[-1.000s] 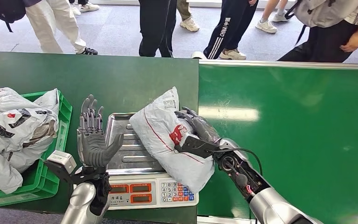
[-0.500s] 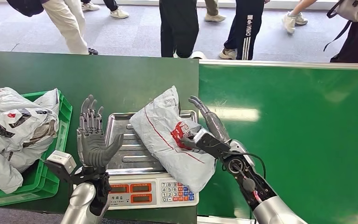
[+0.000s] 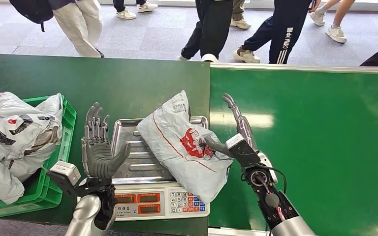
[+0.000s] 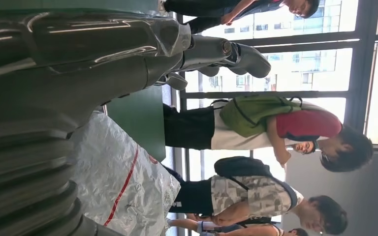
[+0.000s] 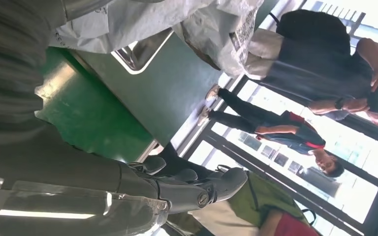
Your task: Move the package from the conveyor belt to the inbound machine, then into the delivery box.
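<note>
overhanging package (image 3: 184, 145), perhaps beyond scale (image 3: 142, 162) edge

floor: grey carpet (image 3: 147, 34) beyond the tables | people: several stand or walk there, legs and shoes showing, one in dark track trousers with white side stripes (image 3: 281, 34) | another person: green backpack (image 4: 256, 115) over a red-sleeved top | background: tall dark-framed windows (image 4: 325, 64), bright outside
</note>
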Available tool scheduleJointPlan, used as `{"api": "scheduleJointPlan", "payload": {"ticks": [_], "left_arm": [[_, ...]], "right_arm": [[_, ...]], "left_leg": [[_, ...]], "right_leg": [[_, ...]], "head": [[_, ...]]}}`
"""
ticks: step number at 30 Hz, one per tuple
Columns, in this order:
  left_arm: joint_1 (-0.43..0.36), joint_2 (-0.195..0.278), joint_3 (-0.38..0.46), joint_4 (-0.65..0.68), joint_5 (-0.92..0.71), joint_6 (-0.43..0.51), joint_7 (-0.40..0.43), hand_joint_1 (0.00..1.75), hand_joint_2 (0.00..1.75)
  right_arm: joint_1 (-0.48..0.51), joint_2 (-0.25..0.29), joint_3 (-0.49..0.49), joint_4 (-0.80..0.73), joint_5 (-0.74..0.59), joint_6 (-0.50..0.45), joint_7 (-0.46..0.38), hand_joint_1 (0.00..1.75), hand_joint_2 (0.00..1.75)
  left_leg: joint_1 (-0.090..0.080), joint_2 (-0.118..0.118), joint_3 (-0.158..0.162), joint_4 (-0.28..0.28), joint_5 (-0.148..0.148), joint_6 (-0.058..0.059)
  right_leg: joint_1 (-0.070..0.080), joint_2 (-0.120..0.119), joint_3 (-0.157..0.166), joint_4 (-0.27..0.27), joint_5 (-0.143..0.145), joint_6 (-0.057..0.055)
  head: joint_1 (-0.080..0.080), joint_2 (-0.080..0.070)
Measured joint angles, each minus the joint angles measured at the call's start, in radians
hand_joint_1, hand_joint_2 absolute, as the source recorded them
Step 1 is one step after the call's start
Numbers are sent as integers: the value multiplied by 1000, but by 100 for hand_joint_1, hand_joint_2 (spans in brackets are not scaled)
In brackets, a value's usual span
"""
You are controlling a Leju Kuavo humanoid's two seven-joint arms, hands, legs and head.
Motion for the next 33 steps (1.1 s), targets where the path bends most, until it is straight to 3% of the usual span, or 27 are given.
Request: {"api": "scheduleJointPlan", "payload": {"ticks": [12, 21, 33], "left_arm": [[8, 7, -1, 0, 0, -9, 0, 0, 175], [6, 10, -11, 23, -14, -25, 0, 0, 175], [-22, 17, -33, 59, -141, -25, 29, 0, 175]], "right_arm": [[124, 20, -106, -142, -103, -7, -30, 0, 175], [243, 50, -223, -255, -187, 40, -41, 0, 175], [289, 108, -307, -312, -180, 96, -30, 0, 175]], "left_leg": [[0, 0, -1, 0, 0, 0], [0, 0, -1, 0, 0, 0], [0, 0, -1, 0, 0, 0]], "right_leg": [[0, 0, -1, 0, 0, 0], [0, 0, -1, 0, 0, 0], [0, 0, -1, 0, 0, 0]], "head": [[0, 0], [0, 0], [0, 0]]}}
